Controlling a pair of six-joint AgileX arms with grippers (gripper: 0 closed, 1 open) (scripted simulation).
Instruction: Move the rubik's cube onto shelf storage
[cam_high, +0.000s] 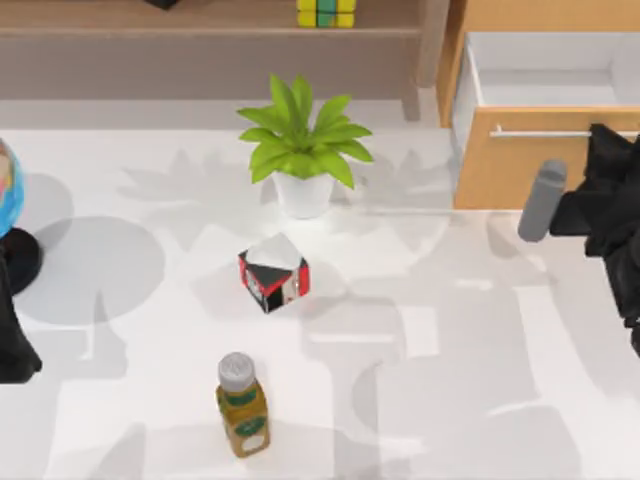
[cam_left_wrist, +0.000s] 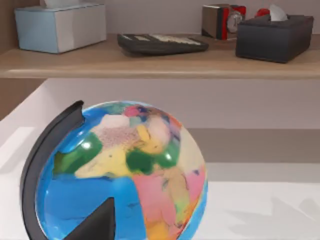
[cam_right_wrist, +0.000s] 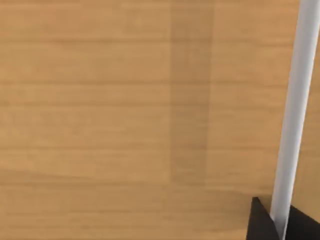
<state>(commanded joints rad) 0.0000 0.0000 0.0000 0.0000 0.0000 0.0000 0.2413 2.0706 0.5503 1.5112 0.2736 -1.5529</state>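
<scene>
Already the rubik's cube (cam_high: 327, 12) sits on the shelf storage (cam_high: 200, 20), at the far edge of the top view, just left of the beige post. Below it on the white counter (cam_high: 450, 400) stand a potted plant (cam_high: 300, 150), a red-black-white box (cam_high: 273, 272) and a capped bottle (cam_high: 242, 405). The right arm is at the counter's right side, in front of the orange-tan drawer cabinet (cam_high: 520, 160); its right claw (cam_right_wrist: 280, 222) is close against the drawer front with the silver handle (cam_right_wrist: 292, 115) between its dark fingertips, though whether they clamp it I cannot tell. The left arm is parked at the left edge beside a globe (cam_left_wrist: 120, 175), and I cannot tell how its claw is set.
</scene>
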